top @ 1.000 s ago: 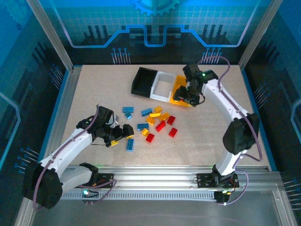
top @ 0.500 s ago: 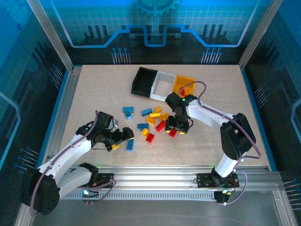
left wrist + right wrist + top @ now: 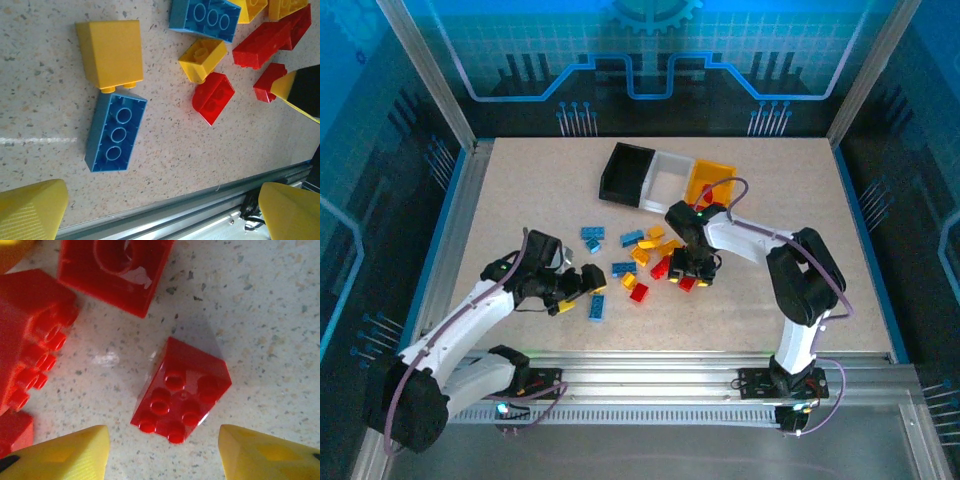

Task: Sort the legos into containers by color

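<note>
My left gripper (image 3: 578, 288) hangs low over the table (image 3: 520, 200), jaws spread full and empty. A blue brick (image 3: 116, 131) lies just ahead, touching a yellow brick (image 3: 110, 52). My right gripper (image 3: 165, 455) sits at the pile's right side, jaws about half open and holding nothing, with a red brick (image 3: 181, 390) lying studs-up just beyond the tips, skewed to them. I judge this the grasp step. Next I should advance, square up and close, then carry it to the containers (image 3: 665, 183) behind.
</note>
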